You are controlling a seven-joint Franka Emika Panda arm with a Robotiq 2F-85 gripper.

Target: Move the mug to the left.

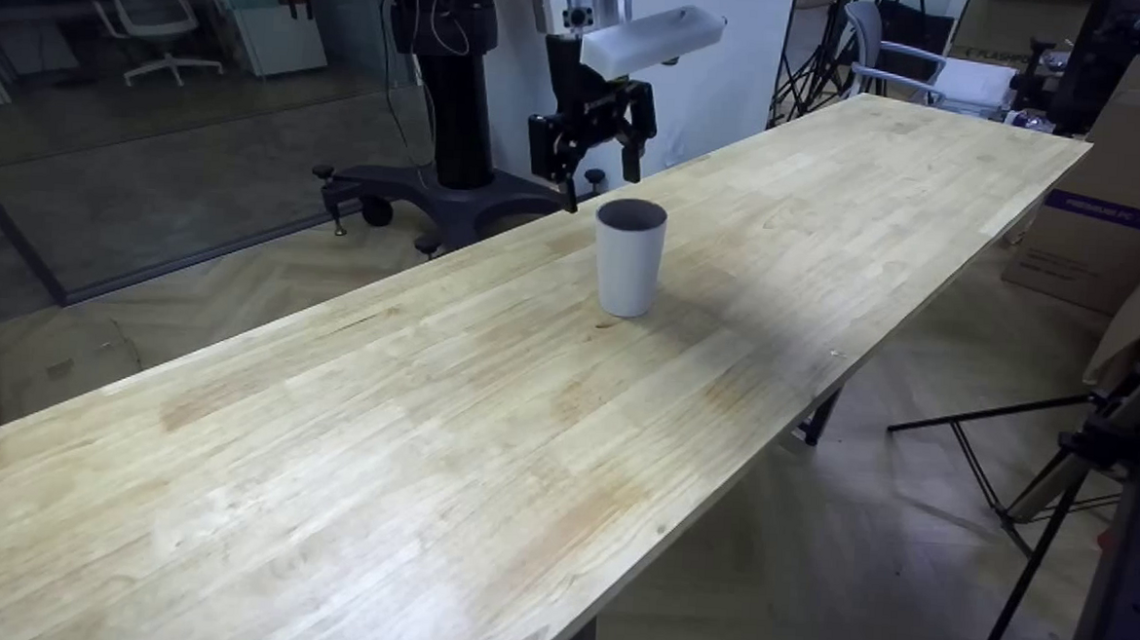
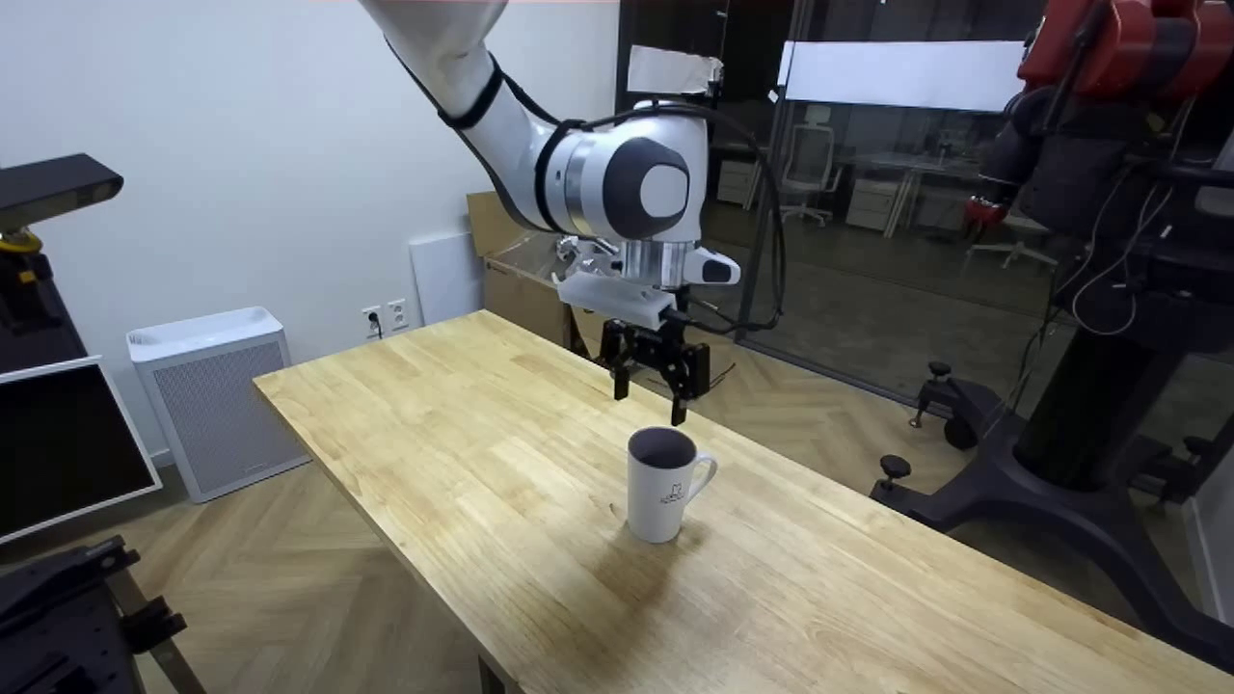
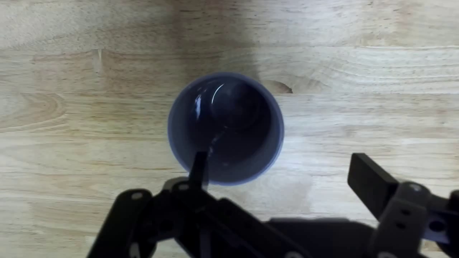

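Observation:
The white mug (image 1: 628, 269) stands upright on the long wooden table (image 1: 407, 448). Its inside is dark. In an exterior view the mug (image 2: 654, 506) shows its handle on the right and a small dark print. My gripper (image 1: 601, 187) is open and empty, above and to the side of the mug, apart from it. It also shows in an exterior view (image 2: 651, 405), with its fingertips above the mug's rim. In the wrist view the mug (image 3: 233, 132) is seen from above. The left finger of the gripper (image 3: 281, 161) overlaps its rim; the right finger is over bare wood. The handle is hidden there.
A dark wheeled stand (image 1: 460, 183) is on the floor beyond the table's far edge. Cardboard boxes (image 1: 1114, 183) and a tripod (image 1: 1038, 520) stand on the floor beside the table. A white air purifier (image 2: 227, 405) stands off the table's end.

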